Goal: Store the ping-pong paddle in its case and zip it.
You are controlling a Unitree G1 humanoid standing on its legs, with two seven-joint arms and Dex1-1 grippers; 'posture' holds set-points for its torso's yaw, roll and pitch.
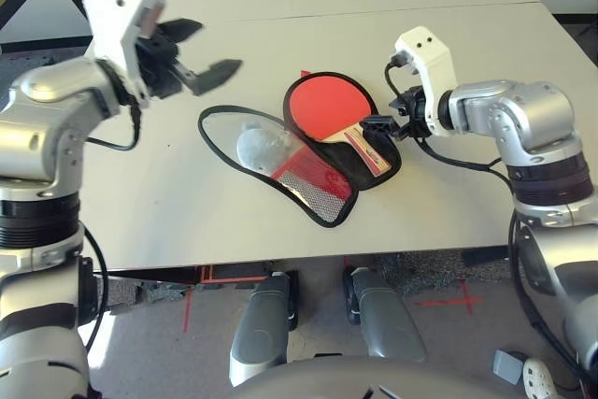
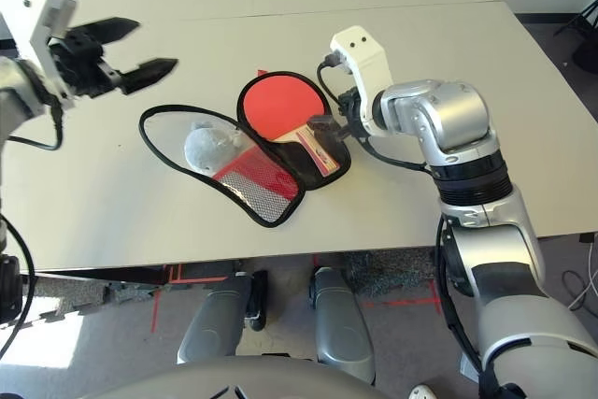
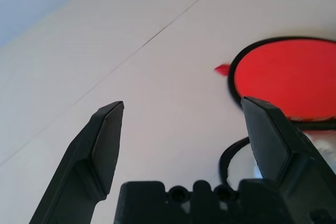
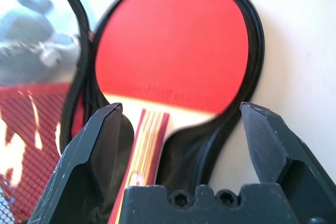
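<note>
Right gripper [image 4: 181, 129] spread wide, gripping nothing, just behind paddle [image 1: 329, 107] handle. Paddle resting in open case [image 1: 322, 184] half just ahead. Risk: handle snags fingers, drags paddle out; flap [image 1: 248, 142] unzipped.

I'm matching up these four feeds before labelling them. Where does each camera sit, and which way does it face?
Left and right eye: on the head, looking down at the table, silver forearms in view.
Left wrist: along the open left claw over bare tabletop.
Right wrist: along the open right claw above the handle.
All four share the ping-pong paddle lying in the open case.
</note>
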